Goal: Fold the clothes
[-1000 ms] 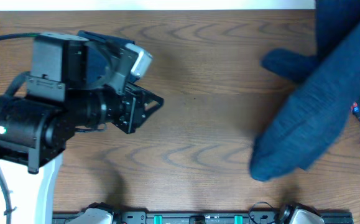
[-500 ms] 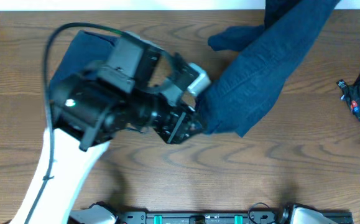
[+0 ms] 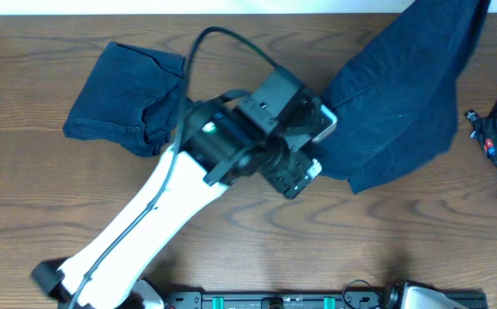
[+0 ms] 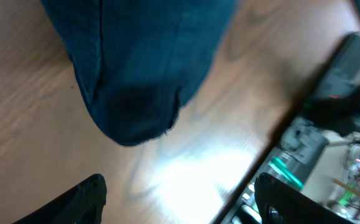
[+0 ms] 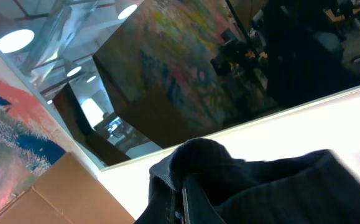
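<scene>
The left gripper (image 4: 180,210) hangs over the table (image 3: 257,249) with its two fingers (image 4: 74,199) spread wide and nothing between them; the lower edge of the shorts (image 3: 403,94) droops just ahead of its tips, apart from them. The right gripper (image 5: 195,196) sits buried in a bunch of that same dark blue cloth and is clamped on it, holding the shorts up off the wood. The other pair (image 3: 124,99) lies crumpled on the table behind the left gripper, beside its arm, well apart from the fingers
</scene>
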Robot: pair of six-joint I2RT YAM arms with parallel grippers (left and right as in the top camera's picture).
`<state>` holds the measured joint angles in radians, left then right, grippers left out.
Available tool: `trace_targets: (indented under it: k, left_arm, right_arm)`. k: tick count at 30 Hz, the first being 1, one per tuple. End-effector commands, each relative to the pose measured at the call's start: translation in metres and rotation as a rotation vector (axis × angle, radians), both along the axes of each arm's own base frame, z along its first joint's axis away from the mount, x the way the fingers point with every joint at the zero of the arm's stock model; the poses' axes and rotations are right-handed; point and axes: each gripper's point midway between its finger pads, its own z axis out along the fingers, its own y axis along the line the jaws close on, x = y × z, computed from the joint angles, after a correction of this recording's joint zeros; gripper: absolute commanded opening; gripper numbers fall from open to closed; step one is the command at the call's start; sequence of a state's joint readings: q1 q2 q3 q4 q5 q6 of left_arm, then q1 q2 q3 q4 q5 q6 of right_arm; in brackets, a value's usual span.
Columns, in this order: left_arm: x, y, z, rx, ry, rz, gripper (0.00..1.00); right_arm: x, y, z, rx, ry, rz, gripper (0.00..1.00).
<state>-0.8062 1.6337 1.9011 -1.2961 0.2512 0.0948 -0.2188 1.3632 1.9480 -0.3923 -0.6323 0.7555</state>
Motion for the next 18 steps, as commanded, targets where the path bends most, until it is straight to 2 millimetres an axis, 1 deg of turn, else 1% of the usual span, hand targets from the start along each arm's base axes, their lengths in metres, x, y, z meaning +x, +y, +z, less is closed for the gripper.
trace_targets:
  k: [1, 5, 8, 10, 13, 18]
  left_arm:
    - [0.019, -0.005, -0.011, 0.037, -0.044, 0.024, 0.78]
    - [0.037, -0.015, -0.023, 0.042, -0.067, 0.006, 0.78]
    - [0.051, -0.012, -0.031, 0.066, -0.079, 0.038, 0.78]
    - [0.059, -0.005, -0.032, 0.082, -0.090, 0.062, 0.78]
    - [0.065, 0.005, -0.027, 0.077, -0.103, 0.096, 0.78]
    - [0.083, 0.031, -0.010, 0.029, -0.101, 0.267, 0.77]
  right_arm:
    - [-0.010, 0.007, 0.012, 0.002, -0.033, 0.018, 0.01]
    - [-0.012, 0.010, 0.013, -0.010, -0.040, 0.036, 0.01]
    - [-0.013, 0.012, 0.012, -0.015, -0.041, 0.052, 0.01]
    - [-0.014, 0.014, 0.012, -0.026, -0.044, 0.063, 0.01]
    - [-0.015, 0.015, 0.012, -0.033, -0.046, 0.065, 0.01]
    - [-0.024, 0.020, 0.017, -0.044, -0.069, 0.090, 0.01]
